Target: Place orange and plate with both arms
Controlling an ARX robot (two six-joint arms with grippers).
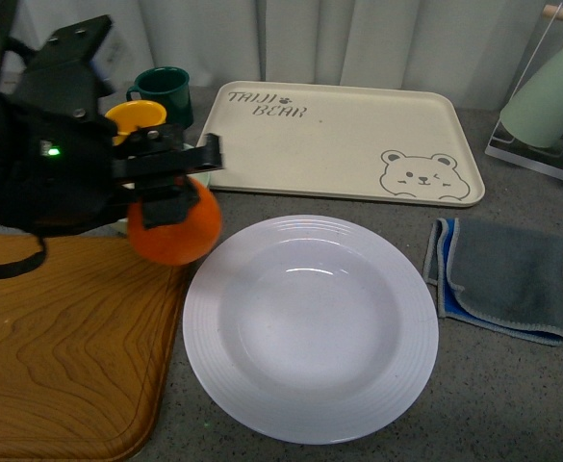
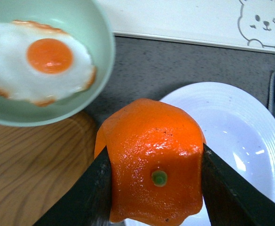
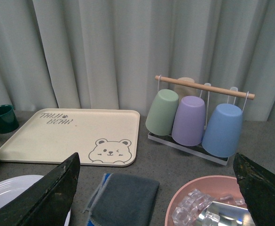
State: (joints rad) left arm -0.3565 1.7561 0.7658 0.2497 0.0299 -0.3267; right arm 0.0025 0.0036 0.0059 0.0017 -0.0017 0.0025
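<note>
Right now my left gripper point(image 1: 170, 185) squeezes the orange point(image 1: 177, 236) tight, up in the air by the left rim of the plate point(image 1: 310, 332). The plate is bare. My right gripper point(image 3: 156, 188) is wide open, holding nothing. I think nothing is placed yet.

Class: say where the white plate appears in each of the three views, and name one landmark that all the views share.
Front view: the plate lies centre, before the bear tray.
Left wrist view: the plate shows behind the gripped orange.
Right wrist view: only its rim, near the tray.
Shared landmark: the bear tray.
</note>
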